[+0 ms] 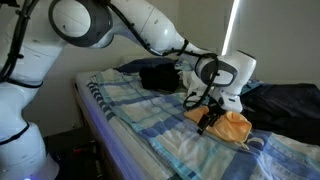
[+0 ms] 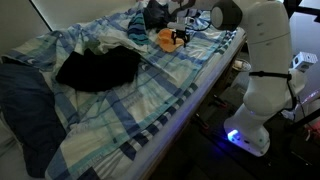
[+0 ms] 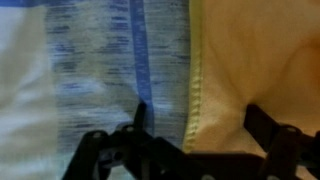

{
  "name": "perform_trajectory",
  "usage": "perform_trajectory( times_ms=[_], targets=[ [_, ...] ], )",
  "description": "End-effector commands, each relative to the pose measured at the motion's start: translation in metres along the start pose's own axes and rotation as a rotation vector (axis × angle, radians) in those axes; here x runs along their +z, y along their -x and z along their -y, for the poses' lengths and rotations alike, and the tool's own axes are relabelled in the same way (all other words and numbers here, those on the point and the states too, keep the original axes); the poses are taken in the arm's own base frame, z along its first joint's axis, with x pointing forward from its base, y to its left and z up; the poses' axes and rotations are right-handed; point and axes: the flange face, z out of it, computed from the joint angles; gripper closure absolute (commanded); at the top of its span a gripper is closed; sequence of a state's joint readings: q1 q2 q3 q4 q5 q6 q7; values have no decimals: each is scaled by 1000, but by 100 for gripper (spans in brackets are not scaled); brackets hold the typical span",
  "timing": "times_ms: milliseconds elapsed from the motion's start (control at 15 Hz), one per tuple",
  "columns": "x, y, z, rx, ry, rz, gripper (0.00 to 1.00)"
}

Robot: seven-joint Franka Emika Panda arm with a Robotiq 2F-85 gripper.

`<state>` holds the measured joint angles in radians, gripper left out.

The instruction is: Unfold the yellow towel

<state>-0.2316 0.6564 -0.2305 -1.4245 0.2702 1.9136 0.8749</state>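
My gripper [image 3: 195, 130] is released, jaws spread wide with nothing between them, poised low over the yellow towel [image 3: 255, 70]. The towel lies on the plaid bedsheet [image 3: 90, 80], well in from the bed's side edge closest to my base; in an exterior view it reads as a small orange-yellow wad [image 1: 236, 128] just under and beside the gripper [image 1: 207, 121], and the same shows from the opposite angle, towel [image 2: 163, 41] with gripper [image 2: 180, 39] right at it. In the wrist view the stitched hem [image 3: 196, 90] runs roughly down the middle, so the jaws straddle that edge, one finger over sheet, one over towel. My read: I'm lined up on the hem because a free edge is the easy thing to pinch and drag open. I can't tell whether the fingertips touch the cloth. Towel looks folded, not spread, so the unfolding isn't done. Dark clothing [image 2: 98, 68] sits farther up the bed, well apart. No containers in any view, nothing to report there.
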Motion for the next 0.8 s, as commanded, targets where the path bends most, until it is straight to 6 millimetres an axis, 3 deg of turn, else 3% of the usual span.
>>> perform_trajectory(
  times_ms=[0, 400, 733],
  targets=[
    [8, 15, -19, 56, -103, 20, 0],
    [-1, 21, -36, 88, -197, 11, 0],
    [1, 30, -35, 85, -247, 5, 0]
  ],
)
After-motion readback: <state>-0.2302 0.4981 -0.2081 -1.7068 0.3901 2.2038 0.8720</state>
